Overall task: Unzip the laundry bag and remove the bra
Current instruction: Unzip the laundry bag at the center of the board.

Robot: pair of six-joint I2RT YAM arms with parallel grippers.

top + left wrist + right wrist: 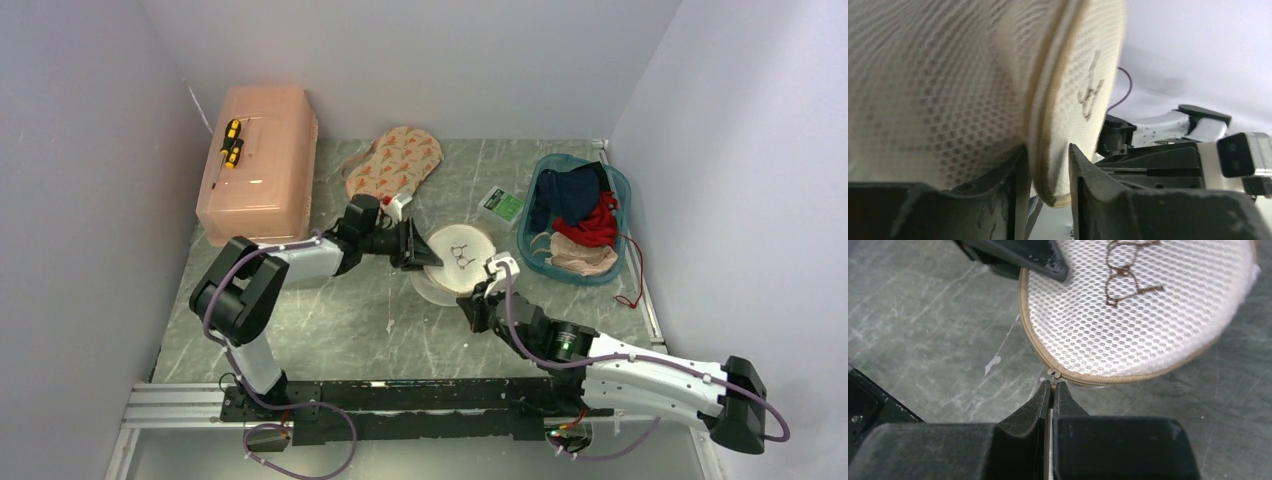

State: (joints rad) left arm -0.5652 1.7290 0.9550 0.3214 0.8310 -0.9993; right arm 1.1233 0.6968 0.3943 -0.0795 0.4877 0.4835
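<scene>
The laundry bag (460,258) is a white mesh drum with a cream zipped rim and a bra icon on its lid, lying at the table's middle. My left gripper (425,255) reaches in from the left. In the left wrist view its jaws (1045,165) stand slightly apart astride the bag's rim (1048,150), not squeezing it. My right gripper (478,295) is at the bag's near edge. In the right wrist view it (1053,385) is shut on the zipper pull (1052,374), with the zip still closed along the rim (1108,381). The bra is in plain view.
A pink lidded box (258,160) with a yellow-black screwdriver (231,143) on top stands at the back left. The beige patterned two-cup bra (395,160) lies behind the bag. A teal basket (535,250) of clothes is at the right, with a green packet (502,205) beside it.
</scene>
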